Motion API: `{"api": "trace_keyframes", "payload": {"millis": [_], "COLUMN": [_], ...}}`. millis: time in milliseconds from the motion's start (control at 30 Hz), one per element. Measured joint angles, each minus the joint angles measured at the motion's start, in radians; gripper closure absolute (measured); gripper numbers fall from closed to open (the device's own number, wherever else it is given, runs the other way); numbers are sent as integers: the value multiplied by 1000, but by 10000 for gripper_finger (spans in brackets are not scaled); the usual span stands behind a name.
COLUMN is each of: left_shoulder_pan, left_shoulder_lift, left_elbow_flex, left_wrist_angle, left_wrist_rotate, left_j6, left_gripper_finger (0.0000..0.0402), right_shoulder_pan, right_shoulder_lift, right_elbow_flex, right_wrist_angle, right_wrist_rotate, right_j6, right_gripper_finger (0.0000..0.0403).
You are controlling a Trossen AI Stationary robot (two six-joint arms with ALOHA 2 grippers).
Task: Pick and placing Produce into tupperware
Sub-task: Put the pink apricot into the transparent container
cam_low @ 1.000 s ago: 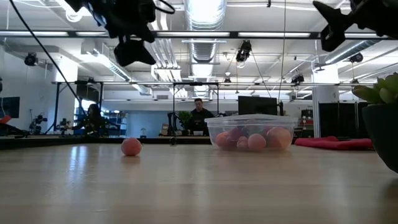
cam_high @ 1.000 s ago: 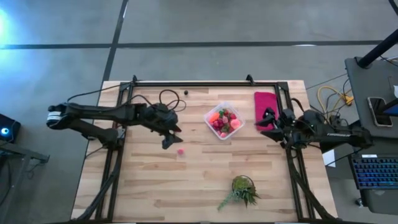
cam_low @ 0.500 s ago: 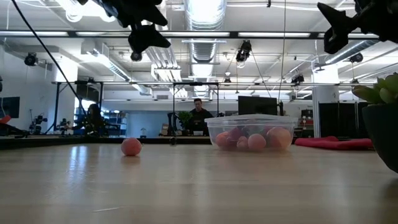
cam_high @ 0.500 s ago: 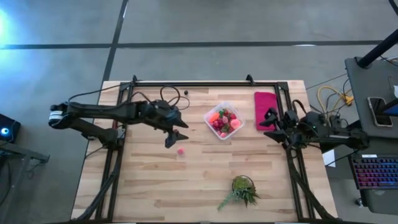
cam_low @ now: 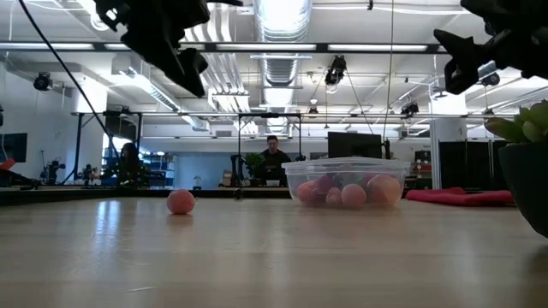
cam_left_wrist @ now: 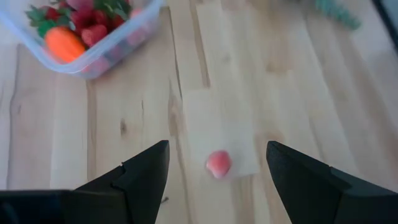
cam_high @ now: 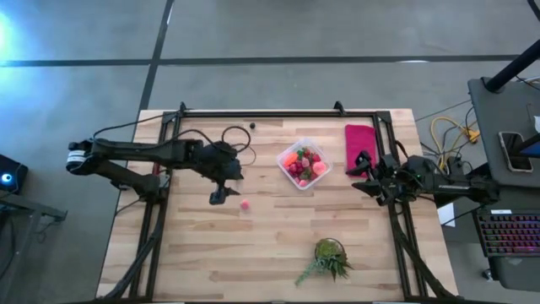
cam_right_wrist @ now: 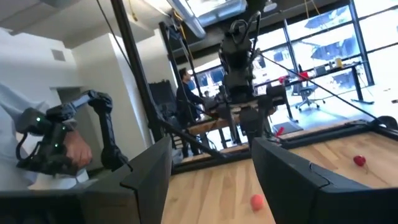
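One pink berry (cam_high: 245, 203) lies alone on the bench (cam_high: 253, 245), well apart from the tupperware (cam_high: 303, 164) that holds the other produce. The left gripper (cam_high: 217, 198) hangs well above that berry, fingers spread, ready to grab it. The right gripper (cam_high: 361, 173) waits beside the tupperware, fingers spread, holding nothing.

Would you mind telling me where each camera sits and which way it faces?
High: overhead, looking down; both arms, tupperware, loose pink berry.
Low: table height, facing the room; both arms overhead, berry, tupperware.
Left wrist: on left arm, looking down between open jaws at berry.
Right wrist: on right arm, looking across the table; own jaws open, left arm beyond.
Shared: the berry shows in high, low and left wrist.
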Motion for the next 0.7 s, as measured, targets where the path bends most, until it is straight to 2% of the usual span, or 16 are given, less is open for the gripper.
{"api": "trace_keyframes", "payload": {"millis": [233,567,633,700], "left_shoulder_pan": [-9,-103,-123,-134], "left_shoulder_lift": [67,115,134,158], "left_elbow_flex": [-3,-3,-6,-9], "left_wrist_angle": [-6,0,1,4], "left_wrist_rotate": [1,-10,-39,-112], "left_j6": [131,489,528,507], "left_gripper_finger": [146,146,146,146], "right_shoulder_pan": [0,0,0,0], "right_shoulder_lift": [2,2,2,2], "right_elbow_flex": [0,0,0,1], "right_wrist_angle": [-48,-51,-52,-51], "right_wrist_rotate": [0,0,0,0], "right_j6": [24,26,26,26], "right_gripper_finger": [188,188,188,188]}}
